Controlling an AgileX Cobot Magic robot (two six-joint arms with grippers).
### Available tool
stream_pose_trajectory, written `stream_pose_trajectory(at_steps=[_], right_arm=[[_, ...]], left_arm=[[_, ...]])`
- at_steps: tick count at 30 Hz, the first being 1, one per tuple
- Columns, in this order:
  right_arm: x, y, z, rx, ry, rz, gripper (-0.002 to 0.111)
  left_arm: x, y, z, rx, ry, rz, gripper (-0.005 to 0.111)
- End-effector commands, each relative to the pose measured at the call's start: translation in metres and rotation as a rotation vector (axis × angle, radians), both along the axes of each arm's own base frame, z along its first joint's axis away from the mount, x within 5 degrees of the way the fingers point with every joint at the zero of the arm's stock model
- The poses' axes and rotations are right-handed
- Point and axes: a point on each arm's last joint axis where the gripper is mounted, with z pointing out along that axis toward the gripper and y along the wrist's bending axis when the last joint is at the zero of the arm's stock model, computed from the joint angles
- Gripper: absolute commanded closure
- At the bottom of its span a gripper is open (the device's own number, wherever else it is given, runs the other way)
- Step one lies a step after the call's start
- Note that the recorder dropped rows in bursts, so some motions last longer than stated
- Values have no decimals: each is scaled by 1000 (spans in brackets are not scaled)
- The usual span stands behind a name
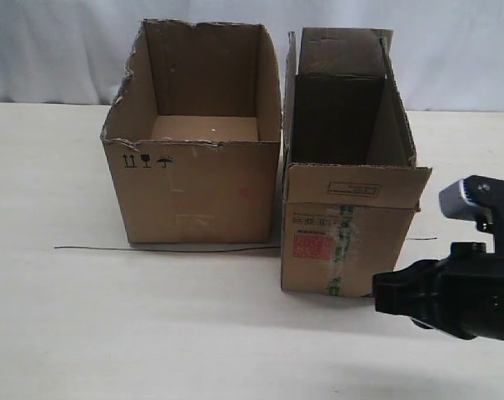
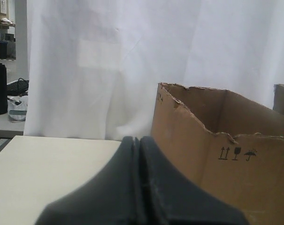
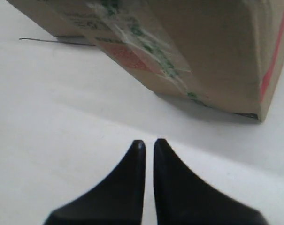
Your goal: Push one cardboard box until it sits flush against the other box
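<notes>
The cardboard box (image 1: 343,242), narrow and long with raised flaps, shows its red label and green-printed tape on the near end. The other box (image 1: 197,192), wider with a torn rim and black symbols, stands just left of it; only a thin dark seam shows between them, and I cannot tell if they touch. The narrow box's front end sits nearer than the wide box's front. My right gripper (image 1: 378,293) is shut and empty, low over the table by the narrow box's front right corner (image 3: 203,47), fingertips (image 3: 149,143) apart from it. My left gripper (image 2: 134,139) is shut beside the wide box (image 2: 235,178).
A thin dark line (image 1: 152,248) runs across the pale table (image 1: 152,342) along the wide box's front foot. A white curtain (image 1: 60,50) hangs behind both boxes. In the left wrist view a shelf with clutter (image 2: 10,103) stands beyond the table's edge.
</notes>
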Motion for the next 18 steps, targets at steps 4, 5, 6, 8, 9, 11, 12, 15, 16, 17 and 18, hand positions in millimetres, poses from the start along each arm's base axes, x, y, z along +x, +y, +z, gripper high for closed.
stream_pose_trajectory(at_steps=[4, 5, 6, 8, 9, 11, 12, 15, 16, 17, 18], right_arm=[[18, 9, -12, -44, -83, -101, 103], [21, 9, -13, -47, -87, -107, 103], [23, 10, -12, -47, -93, -111, 103], [28, 13, -9, -47, -107, -112, 103], [31, 15, -7, -44, -112, -113, 103], [37, 19, -3, -47, -129, -110, 103], [41, 21, -1, -50, -141, -109, 103], [51, 27, 0, -55, -147, -108, 103], [54, 29, 0, -60, -146, -104, 103], [57, 31, -1, -63, -145, -103, 103], [59, 33, -2, -67, -141, -102, 103]], left_arm=[[0, -1, 0, -12, -6, -11, 107], [0, -1, 0, -12, -6, -11, 107], [0, -1, 0, -12, -6, -11, 107], [0, -1, 0, -12, -6, -11, 107], [0, -1, 0, -12, -6, -11, 107], [0, -1, 0, -12, -6, -11, 107], [0, -1, 0, -12, -6, -11, 107], [0, -1, 0, -9, -6, -10, 107], [0, -1, 0, -9, -6, -10, 107], [0, -1, 0, -9, -6, -10, 107], [0, -1, 0, -11, -6, -11, 107]])
